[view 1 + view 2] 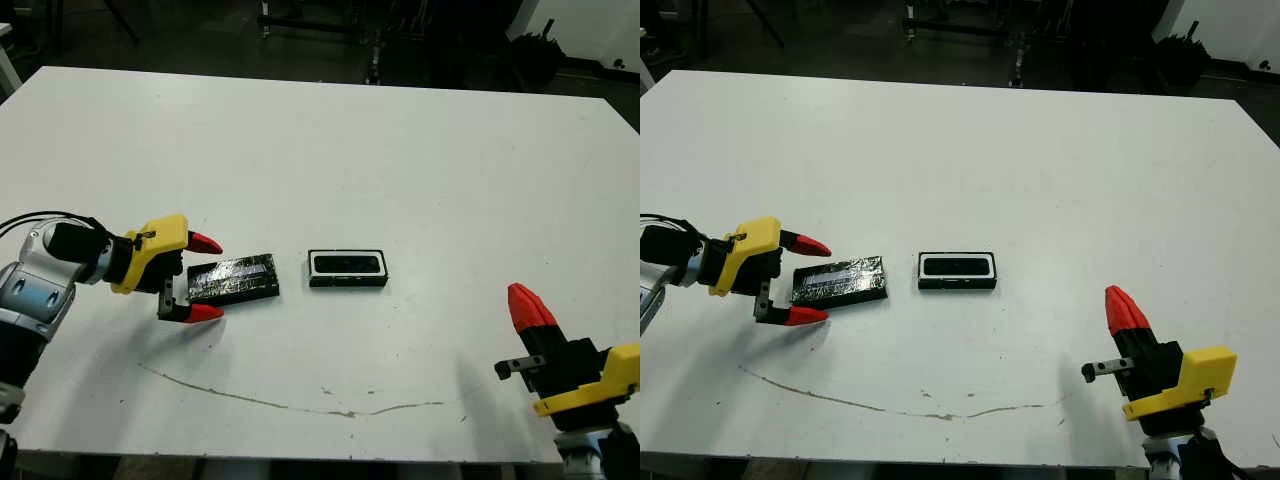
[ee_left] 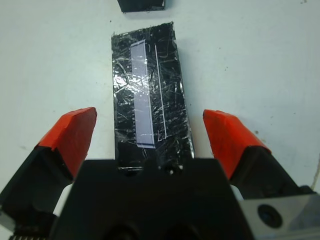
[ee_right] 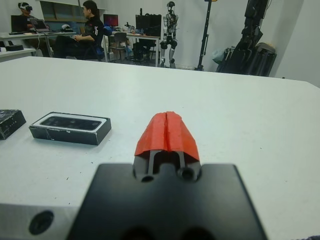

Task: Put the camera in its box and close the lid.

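The lid (image 1: 232, 278), a flat black slab with a shiny scratched top, lies left of centre on the white table. My left gripper (image 1: 206, 278) is open, with one red finger on each side of the lid's near end; in the left wrist view the fingers (image 2: 75, 132) stand apart from the lid (image 2: 150, 105). The box (image 1: 347, 282), black with a white lining, sits just right of the lid. The camera (image 1: 347, 263) lies inside it. My right gripper (image 1: 528, 305) is shut and empty near the table's front right, away from the box (image 3: 70, 135).
A thin dark scratch line (image 1: 290, 405) runs across the table near its front edge. Beyond the far edge, the right wrist view shows seated people (image 3: 85, 25), desks, and a standing humanoid robot (image 3: 171, 20).
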